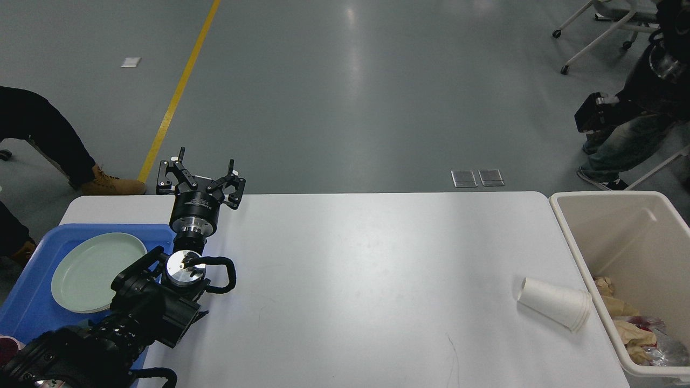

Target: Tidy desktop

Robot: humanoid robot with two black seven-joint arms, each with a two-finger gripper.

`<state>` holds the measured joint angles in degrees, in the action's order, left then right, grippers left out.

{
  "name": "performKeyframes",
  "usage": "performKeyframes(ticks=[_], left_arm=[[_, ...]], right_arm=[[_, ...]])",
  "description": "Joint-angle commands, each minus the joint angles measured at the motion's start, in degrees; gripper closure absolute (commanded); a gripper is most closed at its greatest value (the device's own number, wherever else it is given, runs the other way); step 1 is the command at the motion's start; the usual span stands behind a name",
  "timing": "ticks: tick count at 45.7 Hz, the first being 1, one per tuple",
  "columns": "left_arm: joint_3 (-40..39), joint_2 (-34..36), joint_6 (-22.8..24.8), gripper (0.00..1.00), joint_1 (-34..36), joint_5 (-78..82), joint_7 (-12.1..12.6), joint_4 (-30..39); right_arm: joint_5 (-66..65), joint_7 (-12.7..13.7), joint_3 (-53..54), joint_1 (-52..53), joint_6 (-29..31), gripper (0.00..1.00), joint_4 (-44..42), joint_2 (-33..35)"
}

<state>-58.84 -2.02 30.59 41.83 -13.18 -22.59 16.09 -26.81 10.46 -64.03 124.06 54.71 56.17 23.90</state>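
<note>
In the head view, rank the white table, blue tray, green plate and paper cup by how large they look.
1. white table, by far the largest.
2. blue tray, partly cut off by the frame edge and hidden by the arm.
3. green plate.
4. paper cup, lying on its side, the smallest.
</note>
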Motion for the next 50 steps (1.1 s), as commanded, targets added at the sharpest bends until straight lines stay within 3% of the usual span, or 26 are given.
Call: performKeyframes(ticks=[1, 7, 18, 50], left_arm=[[0.0, 0.0, 0.0, 0.03, 0.0, 0.0, 0.0, 0.0], [0.0, 0.0, 0.0, 0.03, 0.0, 0.0, 0.0, 0.0], [0.0, 0.0, 0.0, 0.03, 0.0, 0.0, 0.0, 0.0], [0.0, 0.0, 0.0, 0.03, 0.0, 0.0, 0.0, 0.0]], right_arm=[[-0.1, -0.4, 0.5, 0.8, 0.3, 0.0, 0.1, 0.3], [-3.0, -0.7, 1.1, 1.2, 0.3, 0.0, 3.5, 0.0], [-20.4, -0.8, 8.0, -1.4, 0.3, 0.0, 13.1, -0.3], [-28.7, -0.4, 15.3, -25.3, 0.3, 0.0, 10.1, -8.1]])
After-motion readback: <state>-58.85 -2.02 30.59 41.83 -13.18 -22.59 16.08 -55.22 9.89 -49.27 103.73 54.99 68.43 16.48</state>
